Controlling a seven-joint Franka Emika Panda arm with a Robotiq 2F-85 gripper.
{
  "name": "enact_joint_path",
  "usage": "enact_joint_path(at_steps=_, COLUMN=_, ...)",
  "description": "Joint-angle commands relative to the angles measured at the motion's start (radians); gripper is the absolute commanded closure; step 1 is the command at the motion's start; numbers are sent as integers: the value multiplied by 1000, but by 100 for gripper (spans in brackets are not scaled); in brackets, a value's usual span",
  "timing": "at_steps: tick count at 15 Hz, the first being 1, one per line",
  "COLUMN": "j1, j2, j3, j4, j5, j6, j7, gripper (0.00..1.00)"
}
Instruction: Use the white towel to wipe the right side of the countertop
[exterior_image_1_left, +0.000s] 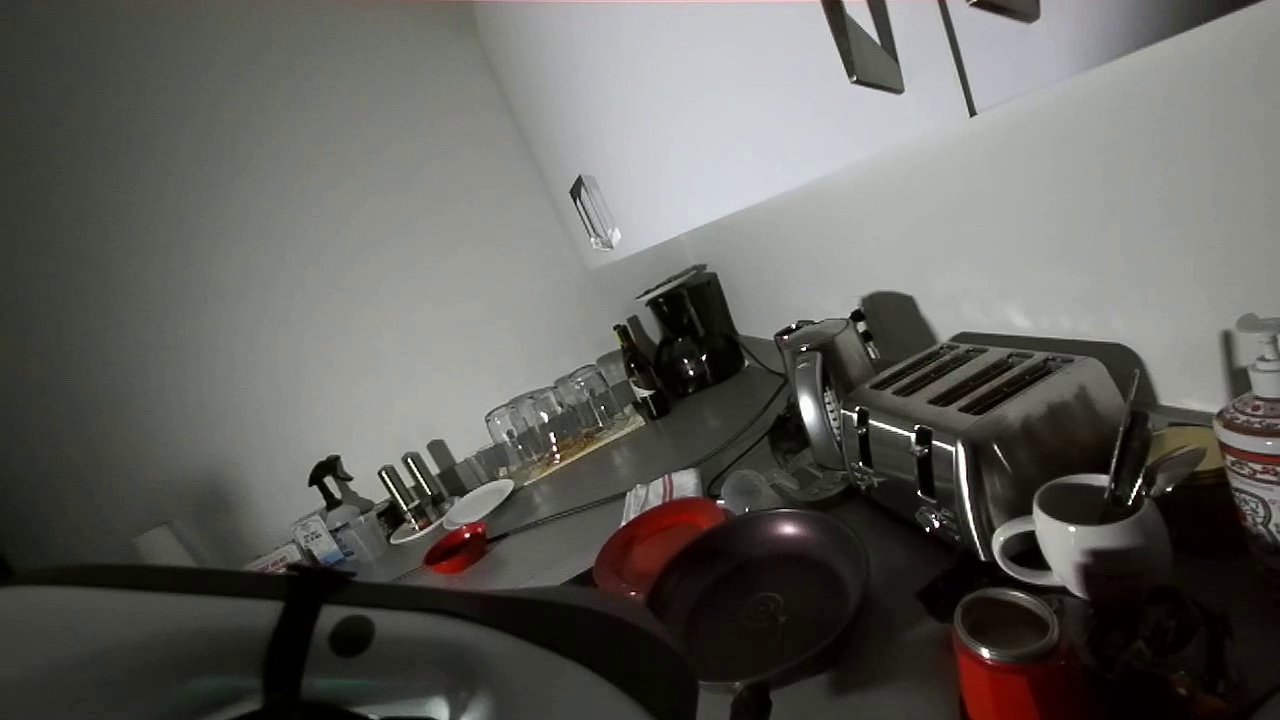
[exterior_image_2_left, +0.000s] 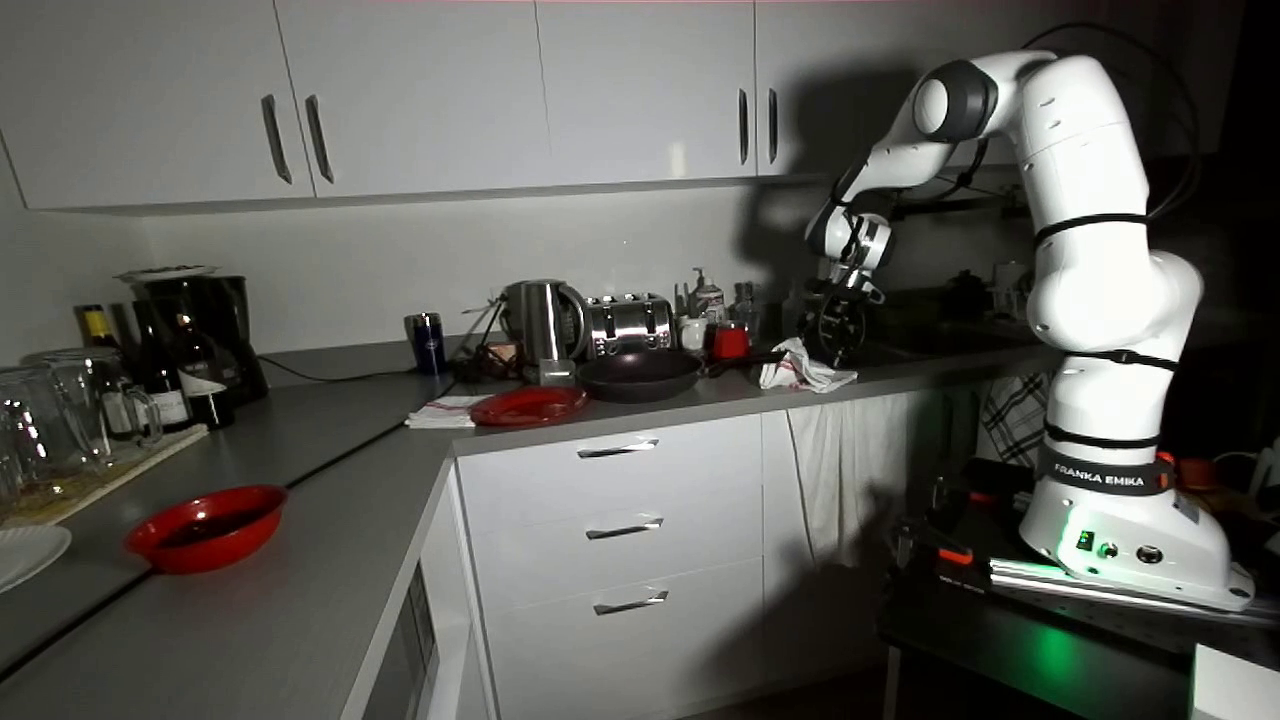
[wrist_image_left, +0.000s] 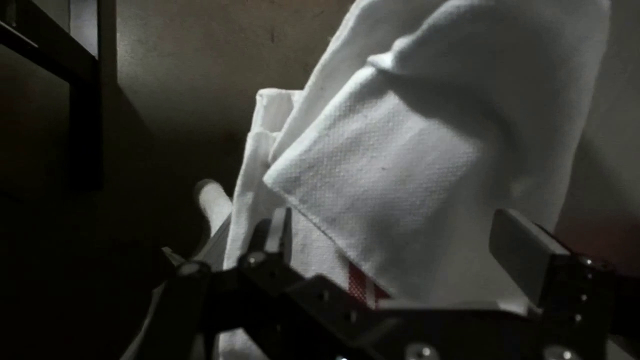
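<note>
The white towel (exterior_image_2_left: 800, 368) with red stripes lies crumpled at the front edge of the grey countertop (exterior_image_2_left: 340, 560), right of the pan's handle. In the wrist view the towel (wrist_image_left: 380, 160) shows folded layers and a bit of red stripe. My gripper (wrist_image_left: 392, 220) is open, its two fingers wide apart with towel cloth showing between and beyond them. Whether the fingers touch the cloth I cannot tell. In an exterior view the gripper (exterior_image_2_left: 838, 330) is dark and points down just behind and right of the towel. Both this towel and the gripper show clearly in an exterior view with the countertop (exterior_image_1_left: 640, 450).
A dark pan (exterior_image_2_left: 640, 378) sits left of the towel, beside a red plate (exterior_image_2_left: 530, 405) and another folded striped cloth (exterior_image_2_left: 440, 413). Behind stand a toaster (exterior_image_2_left: 630, 325), kettle (exterior_image_2_left: 540, 320) and red container (exterior_image_2_left: 731, 342). A red bowl (exterior_image_2_left: 208, 530) is farther left.
</note>
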Motion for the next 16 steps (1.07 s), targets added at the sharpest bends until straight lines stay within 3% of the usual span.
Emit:
enact_joint_path(at_steps=1, j1=2, j2=43, j3=4, j4=14, j5=-22, j6=19, j7=41, gripper=0)
enact_joint_path(at_steps=2, j1=1, j2=43, j3=4, j4=12, j5=-19, j6=24, j7=39, gripper=0)
enact_joint_path(at_steps=4, j1=0, j2=31, j3=3, j4=1, j5=-15, j6=45, j7=30, gripper=26)
enact_joint_path(at_steps=13, j1=12, j2=-65, j3=8, j4=-52, j5=-22, j6=171, j7=-2, gripper=94)
enact_joint_path(at_steps=14, j1=15, j2=-71, j3=13, j4=-57, j5=-25, j6=175, j7=-8, gripper=51)
enact_joint_path(at_steps=16, j1=19, j2=-73, j3=24, j4=-59, j5=-23, j6=167, j7=-10, gripper=54)
